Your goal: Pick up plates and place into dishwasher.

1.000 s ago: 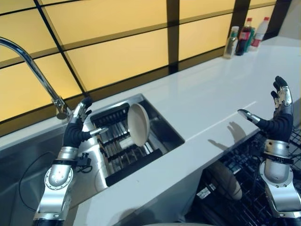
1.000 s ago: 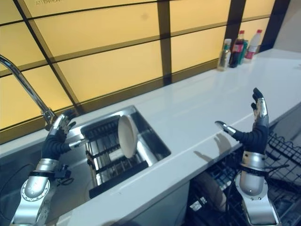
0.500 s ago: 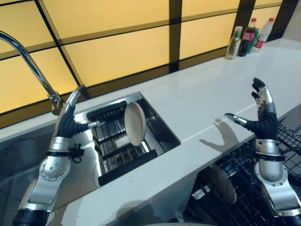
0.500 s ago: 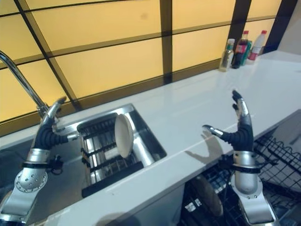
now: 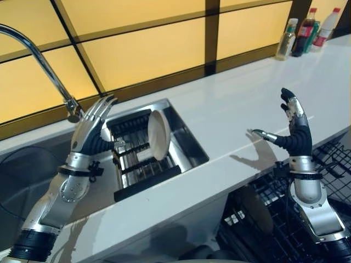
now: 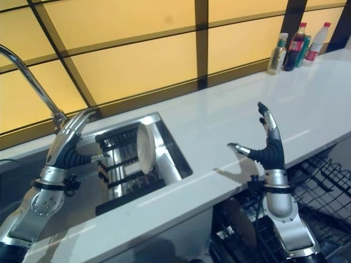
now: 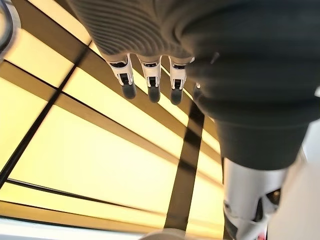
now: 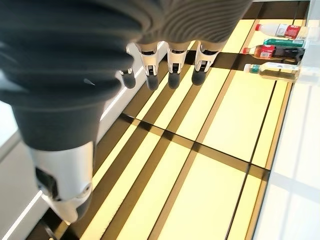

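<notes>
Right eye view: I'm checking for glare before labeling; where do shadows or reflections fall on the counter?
Right eye view: the right hand casts a soft shadow on the white counter beside it; left eye view: same shadow, and pale window sheen along the counter's far side.

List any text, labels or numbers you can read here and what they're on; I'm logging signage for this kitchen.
None can be read.
Bottles at the far end of the counter: labels too small and blurred to read.
White tag on the dishwasher rack: print too small to read.
Plate, sink rack, tap: no text shows.
</notes>
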`<state>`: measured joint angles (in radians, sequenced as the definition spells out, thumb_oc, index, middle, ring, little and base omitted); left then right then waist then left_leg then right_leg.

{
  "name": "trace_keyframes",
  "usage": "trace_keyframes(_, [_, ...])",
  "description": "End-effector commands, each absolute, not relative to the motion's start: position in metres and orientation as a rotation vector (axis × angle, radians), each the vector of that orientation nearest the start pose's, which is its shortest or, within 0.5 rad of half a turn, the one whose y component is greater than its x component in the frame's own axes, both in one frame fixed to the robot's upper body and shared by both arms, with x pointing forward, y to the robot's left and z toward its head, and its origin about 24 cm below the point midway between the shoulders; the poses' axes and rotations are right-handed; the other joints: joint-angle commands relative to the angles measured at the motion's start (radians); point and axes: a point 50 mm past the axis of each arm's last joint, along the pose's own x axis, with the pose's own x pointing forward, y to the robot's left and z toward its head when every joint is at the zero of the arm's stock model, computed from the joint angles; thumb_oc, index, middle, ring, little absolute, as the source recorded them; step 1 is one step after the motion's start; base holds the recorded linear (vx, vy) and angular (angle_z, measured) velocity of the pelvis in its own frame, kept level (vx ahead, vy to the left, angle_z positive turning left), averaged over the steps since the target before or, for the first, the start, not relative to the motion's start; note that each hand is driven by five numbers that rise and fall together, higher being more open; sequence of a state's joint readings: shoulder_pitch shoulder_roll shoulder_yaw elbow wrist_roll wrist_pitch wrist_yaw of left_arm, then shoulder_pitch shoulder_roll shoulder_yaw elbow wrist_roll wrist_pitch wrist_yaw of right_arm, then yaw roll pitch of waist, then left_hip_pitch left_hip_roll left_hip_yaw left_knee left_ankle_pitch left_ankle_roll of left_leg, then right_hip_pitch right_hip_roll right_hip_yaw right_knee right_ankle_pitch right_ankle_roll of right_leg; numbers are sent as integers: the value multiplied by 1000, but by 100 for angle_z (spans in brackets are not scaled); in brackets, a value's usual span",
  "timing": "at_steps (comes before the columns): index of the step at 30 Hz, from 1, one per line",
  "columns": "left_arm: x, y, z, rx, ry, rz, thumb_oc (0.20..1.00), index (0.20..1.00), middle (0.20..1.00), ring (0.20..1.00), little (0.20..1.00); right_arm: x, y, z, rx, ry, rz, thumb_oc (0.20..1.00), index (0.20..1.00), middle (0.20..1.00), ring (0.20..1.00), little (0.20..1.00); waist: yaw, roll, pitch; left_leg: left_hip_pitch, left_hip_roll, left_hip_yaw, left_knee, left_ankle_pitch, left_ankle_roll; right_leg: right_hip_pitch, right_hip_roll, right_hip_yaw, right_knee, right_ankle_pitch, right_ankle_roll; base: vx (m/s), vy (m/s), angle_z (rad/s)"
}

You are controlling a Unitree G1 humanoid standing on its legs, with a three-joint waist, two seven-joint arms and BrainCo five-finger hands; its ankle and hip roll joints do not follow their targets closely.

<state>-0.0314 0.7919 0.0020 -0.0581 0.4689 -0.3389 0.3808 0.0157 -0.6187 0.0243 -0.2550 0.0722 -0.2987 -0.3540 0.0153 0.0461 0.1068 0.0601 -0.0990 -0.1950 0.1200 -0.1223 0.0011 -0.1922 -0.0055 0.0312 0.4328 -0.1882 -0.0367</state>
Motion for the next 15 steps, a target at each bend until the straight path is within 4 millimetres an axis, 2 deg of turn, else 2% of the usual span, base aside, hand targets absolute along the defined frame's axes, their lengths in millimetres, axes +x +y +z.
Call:
trace_keyframes(1, [250, 259, 176, 1323, -711, 150, 1000, 1000, 1000, 1000, 1000, 235, -226, 180, -426, -707, -118, 1000, 1000, 1000, 1000, 1000, 0, -25, -42, -51, -45, 5, -29, 42, 22, 246, 22, -11, -382, 107, 81, 90, 123, -5])
trace_keyframes(7, [257, 260, 189, 1546, -773, 96, 1000, 1000, 1000, 1000, 1000, 235, -234, 179, -434, -665, -127, 1000, 1000, 1000, 1000, 1000, -45, 8, -48, -18, -35, 63, -67, 30, 31, 223, 0, -2, -372, 114, 107, 116, 152, 2])
trace_keyframes(15, [258, 264, 190, 1715, -797, 55, 1000, 1000, 1000, 1000, 1000, 231, -239, 177, -437, -626, -120, 1000, 1000, 1000, 1000, 1000, -84, 31, -21, -6, -36, 112, -69, 13, 50, 184, -15, 34, -342, 128, 133, 100, 58, -9])
